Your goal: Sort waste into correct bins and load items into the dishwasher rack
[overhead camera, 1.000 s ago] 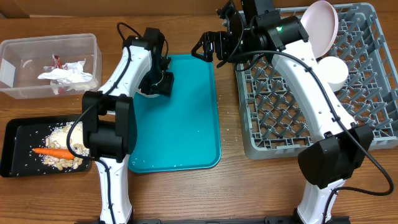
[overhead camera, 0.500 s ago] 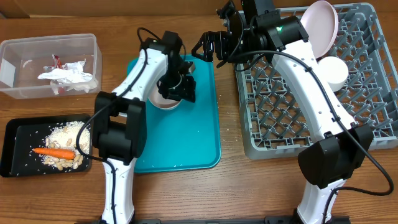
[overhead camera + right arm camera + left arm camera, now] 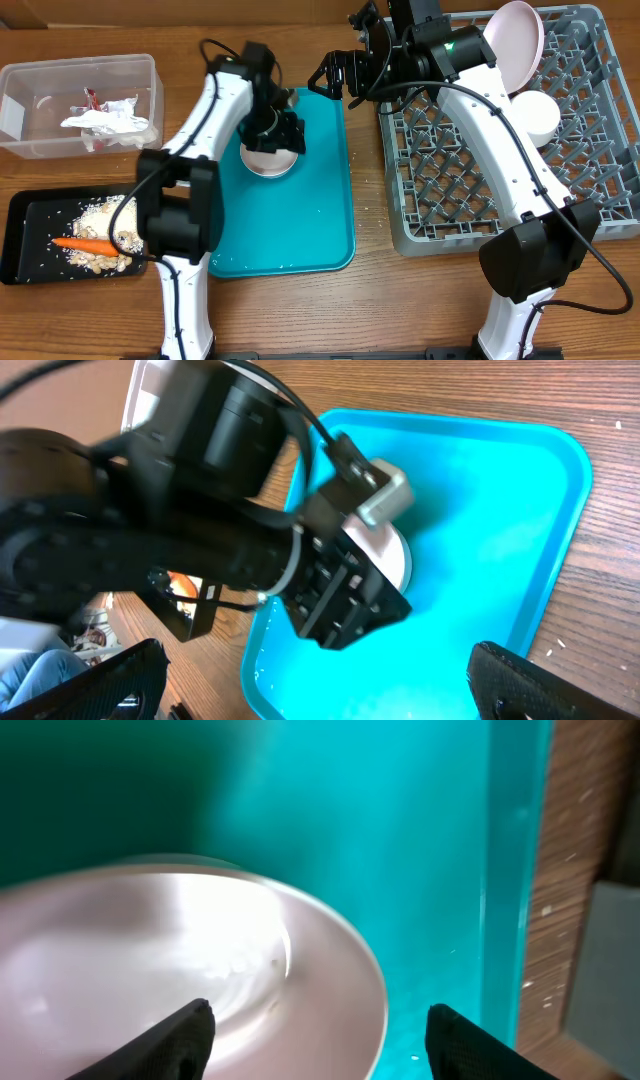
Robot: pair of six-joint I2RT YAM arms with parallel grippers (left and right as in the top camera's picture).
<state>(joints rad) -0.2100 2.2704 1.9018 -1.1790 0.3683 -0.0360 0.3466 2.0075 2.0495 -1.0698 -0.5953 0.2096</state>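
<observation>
Left pincer: the left gripper hangs over the far left part of the teal tray, right above a small white bowl.
Left pincer state: released. In the left wrist view its fingers stand wide apart, one over the bowl's inside and the other beyond the rim, clear of it. That view is blurred, so I cannot tell whether the first finger touches.
Bowl: it sits upright on the teal tray, near the tray's far edge.
Right pincer: the right gripper is held above the tray's far right corner, between the tray and the dishwasher rack.
Right pincer state: released, jaws spread with nothing between them. Its camera looks down on the left arm and the tray.
Rack: large and grey, on the right side of the table. A pale round plate stands on edge at its far side, with a white cup just near of it.
Clear tub: the clear tub is at the far left and holds crumpled napkins and a small red-and-white wrapper.
Black tray: the black tray lies near of the tub, holding beige crumbs with the carrot piece lying across them.
</observation>
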